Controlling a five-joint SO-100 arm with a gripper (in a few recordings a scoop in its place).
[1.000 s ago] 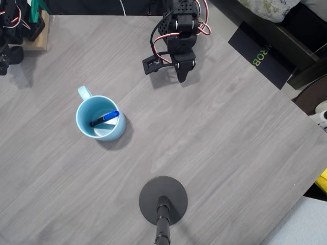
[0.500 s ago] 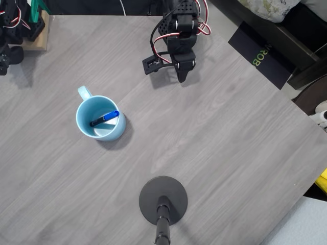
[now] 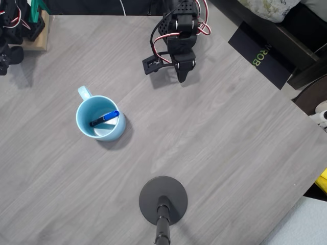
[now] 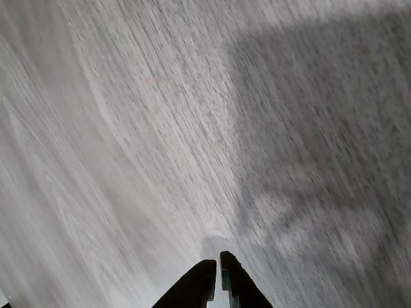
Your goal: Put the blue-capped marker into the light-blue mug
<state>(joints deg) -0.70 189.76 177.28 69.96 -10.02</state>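
The light-blue mug (image 3: 100, 118) stands upright left of the table's centre in the overhead view, its small handle pointing up-left. The blue-capped marker (image 3: 104, 118) lies slanted inside it, blue cap toward the right rim. My gripper (image 3: 182, 77) rests at the far edge of the table, folded back well to the upper right of the mug. In the wrist view my gripper (image 4: 217, 264) points at bare grey wood, its two dark fingertips pressed together, shut, with nothing between them.
A black round stand base (image 3: 163, 200) with its pole sits near the front edge. A wooden block (image 3: 37, 35) with dark hardware stands at the back left corner. A black box (image 3: 260, 54) lies off the table's right edge.
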